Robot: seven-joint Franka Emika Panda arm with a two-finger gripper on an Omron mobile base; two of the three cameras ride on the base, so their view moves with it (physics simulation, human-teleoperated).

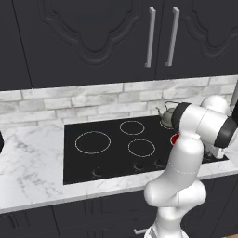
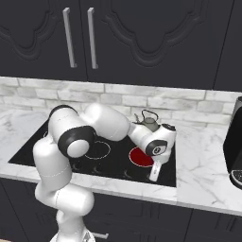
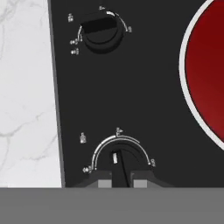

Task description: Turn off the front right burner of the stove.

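The stove (image 1: 79,162) (image 2: 28,153) (image 3: 144,87) is a glossy black glass cooktop set in a marble counter. Its front right burner (image 2: 141,156) (image 3: 205,74) glows solid red, and a sliver of that burner (image 1: 174,138) peeks out beside my arm in the left base view. My gripper (image 2: 154,176) (image 3: 121,183) points down at the stove's front edge, just right of the burner. In the hand view its fingers (image 3: 105,183) stand close together on either side of a dark knob's bar (image 3: 124,162), shut on it. The knob's white mark points near the top of its dial arc.
A second knob (image 3: 101,30) sits further along the same row. A grey kettle (image 1: 166,114) (image 2: 149,122) stands on the back right burner. A dark appliance (image 2: 234,146) sits on the counter to the right. White marble counter (image 3: 26,109) borders the glass.
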